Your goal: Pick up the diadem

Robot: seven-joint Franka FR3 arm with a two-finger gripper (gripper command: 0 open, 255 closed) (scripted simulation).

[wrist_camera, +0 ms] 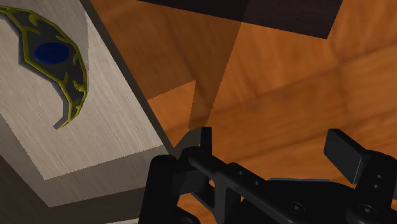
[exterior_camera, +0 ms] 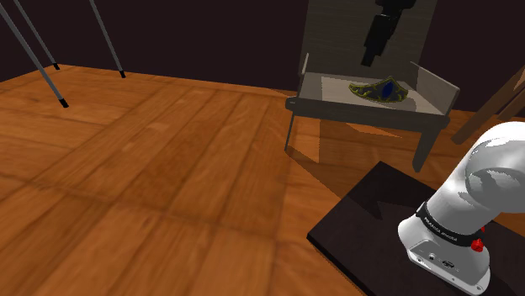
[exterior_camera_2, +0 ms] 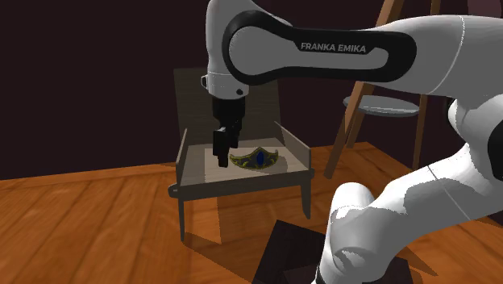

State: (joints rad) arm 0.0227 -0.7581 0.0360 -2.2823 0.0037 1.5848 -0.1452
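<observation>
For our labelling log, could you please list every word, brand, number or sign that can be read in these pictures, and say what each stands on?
"FRANKA EMIKA": white letters on the dark panel of the arm, in the second exterior view.
Small white print on the black band around the arm's lower joint, in the shoulder view: too small to read.
The diadem: no lettering seen.

The diadem [exterior_camera: 383,89] lies on a walled worktop [exterior_camera: 330,87] at upper right. The black tool [exterior_camera: 368,59] hangs above it, not touching. The white arm [exterior_camera: 471,198] rises from the dark stand [exterior_camera: 366,223].
</observation>
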